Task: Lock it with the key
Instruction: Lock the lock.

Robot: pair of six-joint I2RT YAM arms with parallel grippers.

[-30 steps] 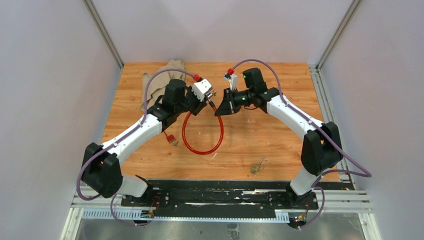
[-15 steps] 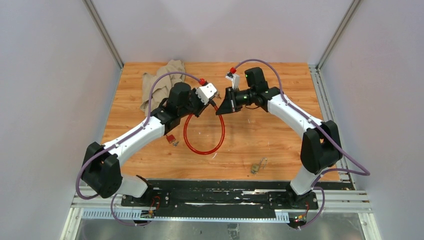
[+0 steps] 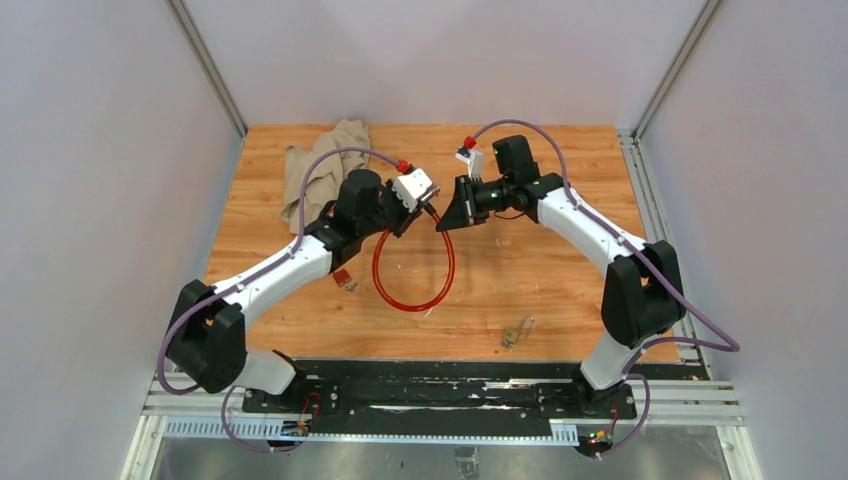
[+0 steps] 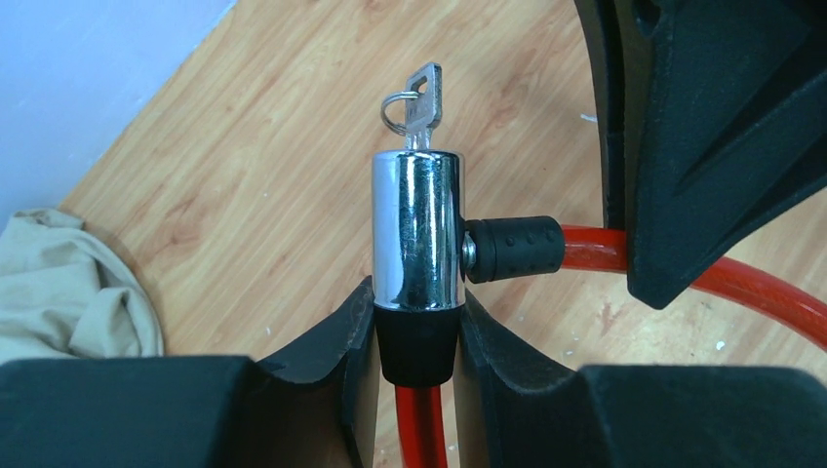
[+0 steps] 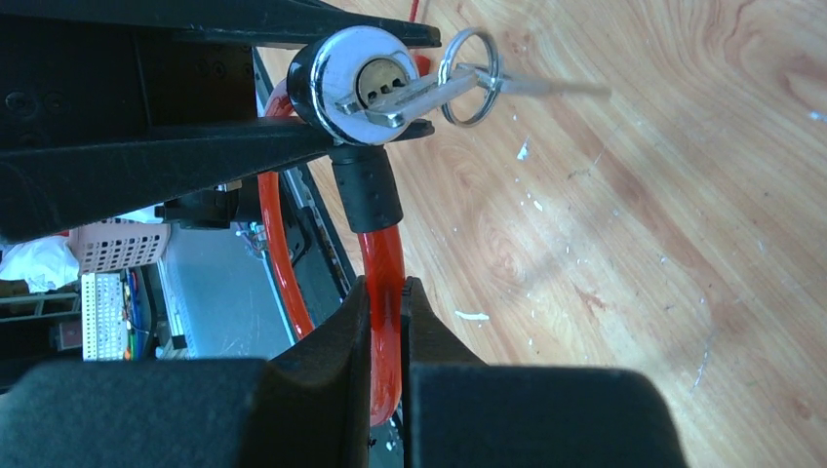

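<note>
A: What is changing since a second ago?
B: The left arm (image 3: 290,262) is reaching further toward the middle of the wooden table (image 3: 560,290), and the red cable loop (image 3: 414,303) is sitting a little further right with it.
A: And the beige cloth (image 3: 318,170)?
B: It is lying on the back left part of the table, right beside the left arm.
A: What are the grippers doing?
B: The left gripper (image 4: 416,317) is clamping the black base of the chrome lock cylinder (image 4: 417,224). The right gripper (image 5: 386,292) is pinching the red cable loop just below the black sleeve (image 4: 512,249), which is plugging into the cylinder's side.
A: Where is the key (image 4: 424,97) sitting?
B: In the keyhole at the cylinder's free end. Its long axis is running in line with the cylinder. The blade is pointing in toward the left gripper, while the head and its small ring (image 5: 469,64) are sticking out away from it.
</note>
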